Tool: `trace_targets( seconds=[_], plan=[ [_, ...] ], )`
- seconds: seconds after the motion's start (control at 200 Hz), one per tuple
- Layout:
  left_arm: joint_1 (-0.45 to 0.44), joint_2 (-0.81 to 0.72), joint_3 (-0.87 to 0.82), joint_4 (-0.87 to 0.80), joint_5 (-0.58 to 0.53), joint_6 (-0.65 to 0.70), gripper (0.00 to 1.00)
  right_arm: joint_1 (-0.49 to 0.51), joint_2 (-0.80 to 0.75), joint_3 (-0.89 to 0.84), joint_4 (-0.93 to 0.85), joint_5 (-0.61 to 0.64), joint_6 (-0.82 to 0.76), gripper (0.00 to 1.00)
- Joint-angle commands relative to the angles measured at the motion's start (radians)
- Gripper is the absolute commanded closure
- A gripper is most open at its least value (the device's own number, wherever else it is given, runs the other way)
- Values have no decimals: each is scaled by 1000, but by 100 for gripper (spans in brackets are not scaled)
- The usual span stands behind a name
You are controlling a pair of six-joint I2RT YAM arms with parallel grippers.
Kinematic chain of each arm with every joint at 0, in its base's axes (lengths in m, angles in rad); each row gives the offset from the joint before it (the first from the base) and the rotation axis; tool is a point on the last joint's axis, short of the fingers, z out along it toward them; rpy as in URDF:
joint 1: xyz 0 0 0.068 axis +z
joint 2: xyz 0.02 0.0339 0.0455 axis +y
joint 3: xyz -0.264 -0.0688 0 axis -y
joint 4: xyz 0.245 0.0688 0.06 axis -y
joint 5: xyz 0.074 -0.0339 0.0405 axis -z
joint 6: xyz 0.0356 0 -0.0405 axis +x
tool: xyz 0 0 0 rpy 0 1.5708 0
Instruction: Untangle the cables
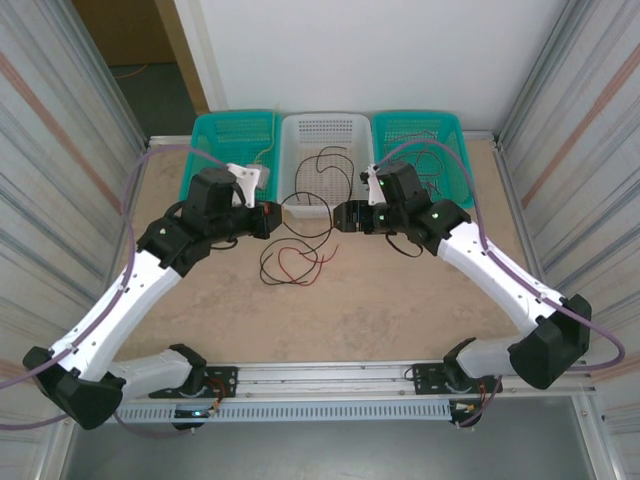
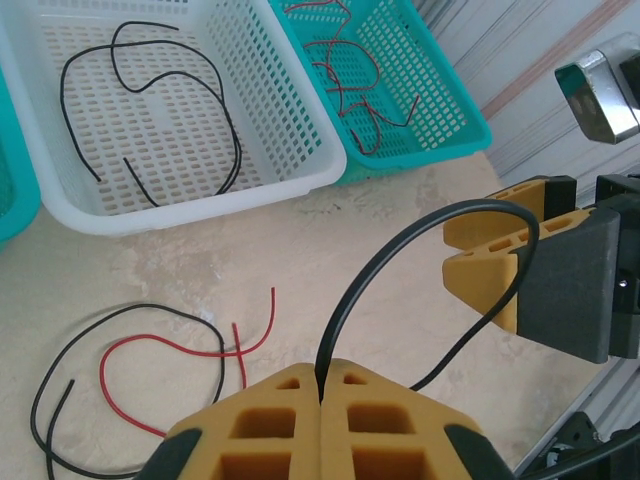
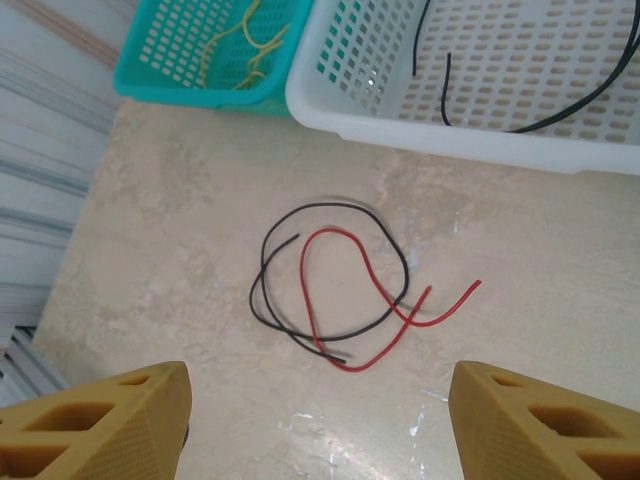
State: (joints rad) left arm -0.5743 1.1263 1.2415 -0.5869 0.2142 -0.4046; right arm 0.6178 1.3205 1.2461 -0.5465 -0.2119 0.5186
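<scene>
At the upper left of the overhead view, a teal basket (image 1: pixel 195 150) holds pale yellow cables (image 3: pixel 245 45), sorted and out of the way. Just right of it, the left gripper (image 2: pixel 320 372) has its jaws pressed together on one end of a black cable (image 2: pixel 400 240), which rises from the pinch in a springy arch toward the right of the left wrist view. Below the grippers, at the centre of the tabletop (image 1: pixel 400 300), lie the loose black cable (image 3: pixel 255 295) and the red cable (image 3: pixel 304 275), looped through each other and crossing at several points. These wires look feather-light and limp, with just enough spring to hold a curve, and their smooth insulation would likely slip in a shallow pinch. The best hold is probably near a free end, such as the red tip lying clear to the right of the tangle, away from the crossings. Behind, at upper centre, the white basket (image 1: pixel 290 135) already carries black cables (image 2: pixel 150 95); its near wall stands close to the tangle and could snag a dragged loop. The right gripper (image 3: pixel 320 385) hangs with its jaws spread wide and nothing between them, near the held cable's arch. At the upper right, a second teal basket (image 2: pixel 440 150) contains red cables (image 2: pixel 350 90).
</scene>
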Motion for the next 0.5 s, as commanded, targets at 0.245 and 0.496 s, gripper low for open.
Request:
trace_targets(
  seconds=[0.245,0.496],
  plan=[
    [72,-52,-76,126,153,-127,100,11,-170,7,97,-42,2,30],
    [126,-65,-120,204,239,-208,100,46,-173,15,128,-122,1,26]
  ],
)
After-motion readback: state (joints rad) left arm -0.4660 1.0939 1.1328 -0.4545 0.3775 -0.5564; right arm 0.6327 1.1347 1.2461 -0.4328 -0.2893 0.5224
